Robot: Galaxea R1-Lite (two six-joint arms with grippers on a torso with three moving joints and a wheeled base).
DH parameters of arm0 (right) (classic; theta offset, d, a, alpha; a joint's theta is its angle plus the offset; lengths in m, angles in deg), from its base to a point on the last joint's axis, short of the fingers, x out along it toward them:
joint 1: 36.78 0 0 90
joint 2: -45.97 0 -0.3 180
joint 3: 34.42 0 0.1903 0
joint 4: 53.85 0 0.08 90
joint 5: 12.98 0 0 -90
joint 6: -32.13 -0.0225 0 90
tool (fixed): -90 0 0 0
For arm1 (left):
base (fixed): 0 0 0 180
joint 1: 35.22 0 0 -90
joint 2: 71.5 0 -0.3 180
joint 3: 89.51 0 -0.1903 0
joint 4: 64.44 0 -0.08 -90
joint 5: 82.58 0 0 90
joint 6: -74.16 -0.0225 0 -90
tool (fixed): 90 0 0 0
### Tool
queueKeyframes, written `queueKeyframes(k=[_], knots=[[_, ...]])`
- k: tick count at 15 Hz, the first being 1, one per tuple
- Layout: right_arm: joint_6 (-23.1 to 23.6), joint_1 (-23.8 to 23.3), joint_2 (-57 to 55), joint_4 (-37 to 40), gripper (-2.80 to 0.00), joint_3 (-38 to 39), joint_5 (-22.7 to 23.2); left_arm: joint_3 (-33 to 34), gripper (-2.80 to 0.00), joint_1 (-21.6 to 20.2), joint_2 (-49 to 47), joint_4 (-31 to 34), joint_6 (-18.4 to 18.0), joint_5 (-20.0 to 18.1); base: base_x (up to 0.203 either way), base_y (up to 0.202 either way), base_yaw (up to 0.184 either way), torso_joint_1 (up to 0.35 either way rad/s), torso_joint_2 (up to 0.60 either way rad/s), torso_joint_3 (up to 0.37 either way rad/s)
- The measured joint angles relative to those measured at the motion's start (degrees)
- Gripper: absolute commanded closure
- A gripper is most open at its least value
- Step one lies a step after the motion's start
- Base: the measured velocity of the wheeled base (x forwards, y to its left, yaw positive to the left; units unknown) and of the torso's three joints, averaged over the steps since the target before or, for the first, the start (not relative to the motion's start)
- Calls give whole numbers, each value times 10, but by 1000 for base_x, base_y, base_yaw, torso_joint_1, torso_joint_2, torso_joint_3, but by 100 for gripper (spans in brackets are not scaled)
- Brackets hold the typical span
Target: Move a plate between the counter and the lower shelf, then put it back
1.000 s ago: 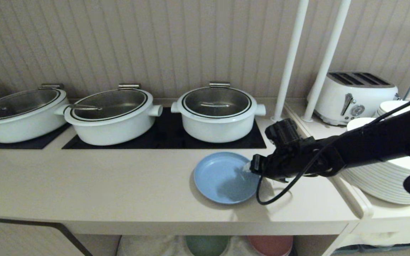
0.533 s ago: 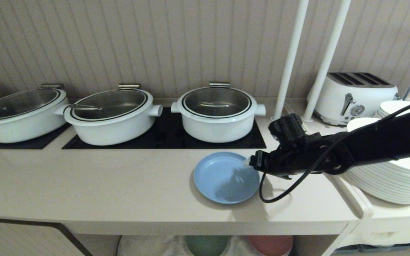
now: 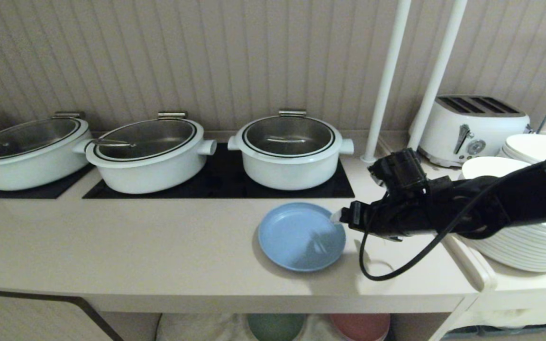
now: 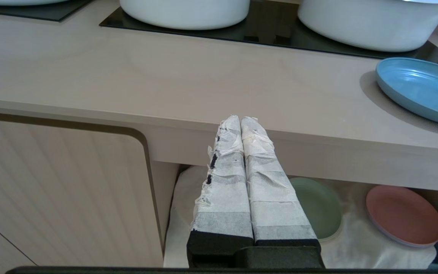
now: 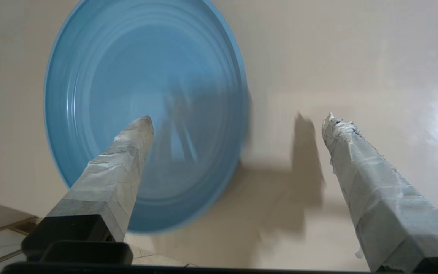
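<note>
Light-blue and matte, the plate [image 3: 301, 236] lies flat on the counter [image 3: 159, 241], face up, with its raised rim all round and faint concentric rings showing on its inner surface. Being round, it has no long axis and points no particular way. No brand, label or writing can be read on it or on anything else in view.

The right gripper [image 5: 238, 121] hovers at the plate's right edge with its jaws spread wide and nothing between them. In the right wrist view one taped finger [image 5: 127, 152] stands over the plate's inner surface, while the other finger [image 5: 359, 160] stands over bare counter beyond the rim, so the rim falls between the two; whether either tip touches the plate cannot be told. In the head view the gripper's tip [image 3: 337, 217] sits at the plate's rim, on the right-hand side, in front of the white pots [image 3: 289, 151] on the black cooktop panel [image 3: 216, 182].

The left gripper [image 4: 240, 121] is parked higher than the counter top, its taped fingers pressed together on nothing. Below its tips lies the lower shelf [image 4: 356, 236], where a green plate [image 4: 318, 207] and a pink plate [image 4: 403, 213] rest on wrinkled white cloth.
</note>
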Motion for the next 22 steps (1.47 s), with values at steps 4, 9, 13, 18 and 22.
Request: queueKeyframes(k=[4, 9, 13, 18, 22], knots=[[0, -1, 21, -1, 0, 20, 0, 0, 0, 0, 0, 0, 0, 0, 0, 0, 0, 0, 0, 0], [1, -1, 42, -2, 0, 37, 0, 0, 0, 0, 0, 0, 0, 0, 0, 0, 0, 0, 0, 0], [1, 0, 60, -2, 0, 56, 0, 0, 0, 0, 0, 0, 0, 0, 0, 0, 0, 0, 0, 0], [0, -1, 87, -5, 0, 103, -65, 0, 0, 0, 0, 0, 0, 0, 0, 0, 0, 0, 0, 0], [24, -5, 130, -18, 0, 158, -69, 0, 0, 0, 0, 0, 0, 0, 0, 0, 0, 0, 0, 0]])
